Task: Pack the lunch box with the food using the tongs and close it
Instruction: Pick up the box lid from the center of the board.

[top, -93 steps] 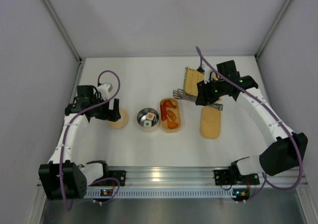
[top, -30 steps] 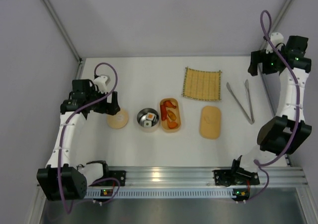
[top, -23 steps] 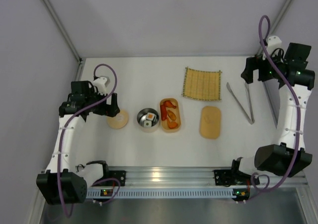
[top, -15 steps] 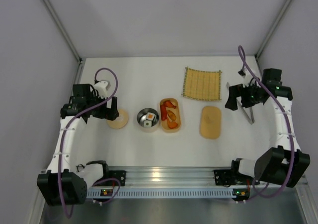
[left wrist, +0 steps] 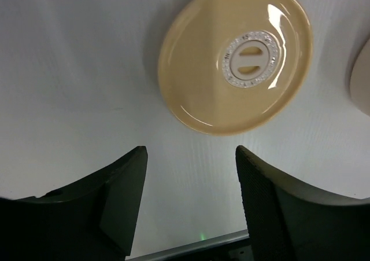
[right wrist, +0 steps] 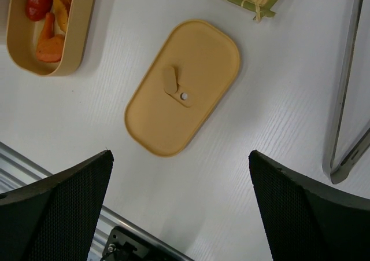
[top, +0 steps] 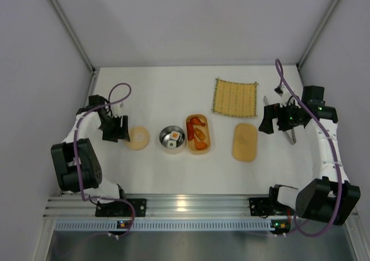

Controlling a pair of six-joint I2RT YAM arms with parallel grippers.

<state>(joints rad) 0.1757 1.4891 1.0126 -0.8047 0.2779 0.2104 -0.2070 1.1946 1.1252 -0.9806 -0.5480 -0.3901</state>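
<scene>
- The left pincer (top: 118, 129) hovers at the left side of the worktop (top: 162, 90), just beside a round tan lid (top: 137, 138) and not touching it.
- From the left wrist view its two dark fingers (left wrist: 124, 197) stand moderately apart with only bare white surface between them. It holds nothing. The round lid lies flat just beyond the fingertips, in the upper right of that view.
- The right pincer (right wrist: 179, 209) hangs over the right side of the worktop with its jaws spread wide and nothing in them.
- The lunch box (right wrist: 81, 41) sits open near the middle of the worktop. Orange and red shrimp pieces (top: 198, 131) lie inside it.
- Just to its left stands a small metal bowl (top: 163, 135) with two small white pieces (top: 173, 136) in it. The bowl is between the lunch box and the round lid.
- The oval lid (right wrist: 182, 87) of the lunch box lies flat on the worktop to the right of the box and apart from it. There is a small tab at its centre.
- A bamboo mat (top: 235, 97) lies above the oval lid in the overhead view, towards the back wall.
- The tongs (right wrist: 347, 81) lie on the worktop at the far right, beside the mat. From overhead the right arm partly covers them, and nothing grips them.
</scene>
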